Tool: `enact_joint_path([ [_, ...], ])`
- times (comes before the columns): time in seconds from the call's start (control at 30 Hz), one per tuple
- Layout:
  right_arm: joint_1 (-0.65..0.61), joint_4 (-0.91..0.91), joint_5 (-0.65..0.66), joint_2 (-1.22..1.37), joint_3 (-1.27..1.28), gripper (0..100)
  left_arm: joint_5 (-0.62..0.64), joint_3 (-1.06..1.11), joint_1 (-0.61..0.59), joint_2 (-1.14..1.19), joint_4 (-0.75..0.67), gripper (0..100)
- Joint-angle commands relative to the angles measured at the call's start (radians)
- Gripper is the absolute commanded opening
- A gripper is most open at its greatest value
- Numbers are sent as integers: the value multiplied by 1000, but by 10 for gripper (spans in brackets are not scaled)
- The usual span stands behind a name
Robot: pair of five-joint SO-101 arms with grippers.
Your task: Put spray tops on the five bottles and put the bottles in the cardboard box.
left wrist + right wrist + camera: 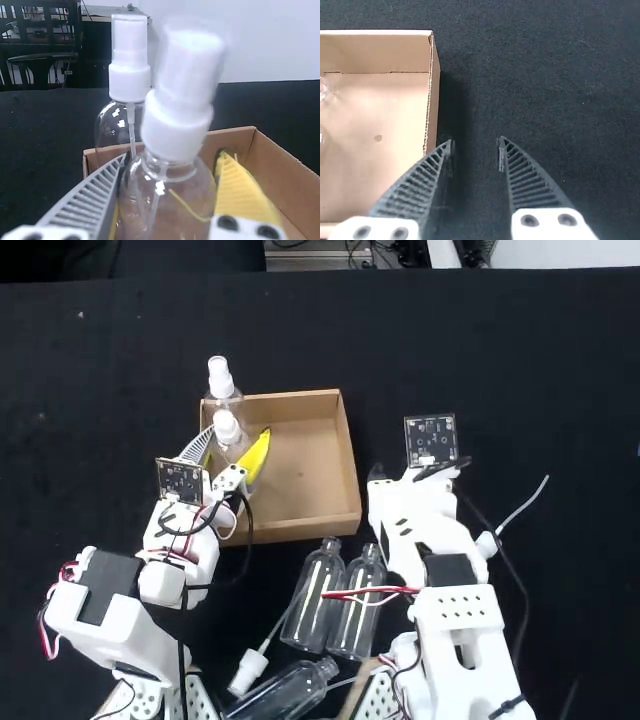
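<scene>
Right hand (475,144), empty and narrowly parted, hovers over the tabletop (520,360) beside the box's (315,465) right wall, past three uncapped bottles (315,595) and a loose top (248,672) lying by the front edge. Left hand (230,448) holds a capped bottle (170,210) upright inside the box's left side, probably for release. Another capped bottle (220,380) stands in the far-left corner.

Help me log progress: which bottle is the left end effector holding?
The capped bottle over the box, in the left end effector. The other capped bottle stands inside the box; three uncapped bottles lie flat.
</scene>
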Motion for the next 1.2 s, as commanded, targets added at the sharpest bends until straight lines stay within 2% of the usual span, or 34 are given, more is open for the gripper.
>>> enact_joint_path([
  [0.0,21,-29,2,-42,-5,114,2,-2,-2,-14,-26,293],
  [0.13,21,-29,2,-42,-5,114,0,-2,-2,-14,-26,327],
  [0.37,21,-29,2,-42,-5,114,-26,-2,-2,-15,-29,325],
  [0.5,21,-31,2,-42,-5,114,-72,59,-2,-38,-166,324],
  [0.57,21,-31,2,-42,-5,114,-104,94,-2,-77,-187,324],
  [0.9,18,-31,2,-42,-5,114,-132,255,-13,-341,-51,324],
  [1.03,18,-31,2,-42,-5,114,-132,294,-35,-453,60,324],
  [1.17,18,-31,2,-42,-7,114,-130,291,-51,-577,247,324],
])
